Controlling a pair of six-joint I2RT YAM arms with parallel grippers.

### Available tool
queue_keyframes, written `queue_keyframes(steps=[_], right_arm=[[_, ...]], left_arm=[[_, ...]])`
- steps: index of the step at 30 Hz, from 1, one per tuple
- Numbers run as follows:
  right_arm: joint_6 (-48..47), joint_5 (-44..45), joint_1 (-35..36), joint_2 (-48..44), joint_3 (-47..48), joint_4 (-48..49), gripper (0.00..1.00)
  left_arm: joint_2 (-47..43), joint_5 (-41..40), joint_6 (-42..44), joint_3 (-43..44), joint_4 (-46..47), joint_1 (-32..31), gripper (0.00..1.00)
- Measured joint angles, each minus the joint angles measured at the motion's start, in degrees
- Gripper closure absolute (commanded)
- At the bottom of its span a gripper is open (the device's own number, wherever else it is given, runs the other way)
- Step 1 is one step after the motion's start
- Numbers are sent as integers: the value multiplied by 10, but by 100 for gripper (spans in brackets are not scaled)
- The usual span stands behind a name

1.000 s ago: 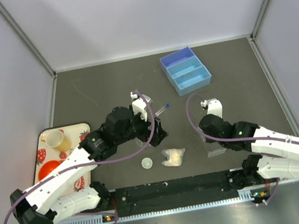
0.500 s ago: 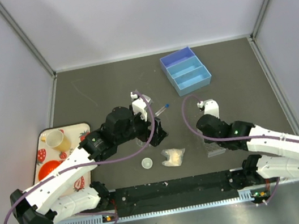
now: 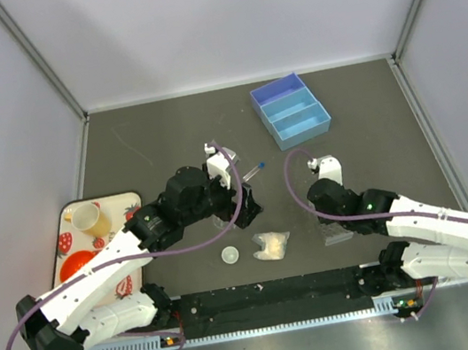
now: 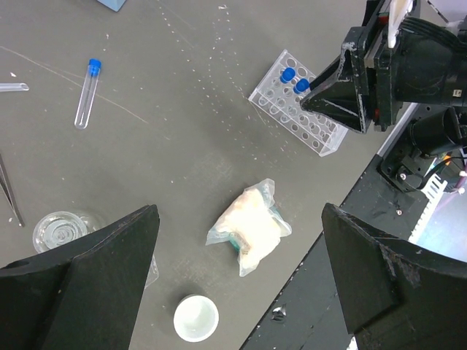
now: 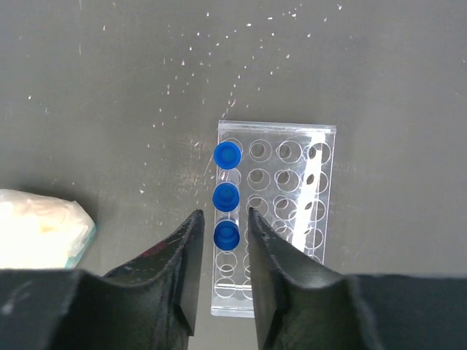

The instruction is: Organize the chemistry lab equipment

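The right jaws stand slightly apart astride the nearest of three capped tubes (image 5: 226,235) upright in the rack (image 5: 295,211), seemingly not pinching it, while the wide-apart left jaws hang nearer the loose tube (image 4: 87,93) lying flat on the desk (image 4: 175,146), ahead-left, pointing away.

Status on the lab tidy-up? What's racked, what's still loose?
Done: three capped tubes stand in the rack. In hand: nothing; the right gripper straddles the third, jaws slightly apart, and the left gripper hangs open and empty. Left: one loose tube, the flask, the white dish and the packet lie unsorted.
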Motion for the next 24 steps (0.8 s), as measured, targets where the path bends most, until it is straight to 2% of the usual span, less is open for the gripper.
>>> queue_keyframes(steps=[11,18,24], right_arm=[[-13,-4,0,-30,10,-17,62],[-43,-3,0,-92,68,-44,60],[-66,-5,0,-145,106,-69,60]], left_arm=[[40,-24,5,4,-1,0,1],[141,-83,20,56,1,0,3],[262,-114,39,126,-1,10,5]])
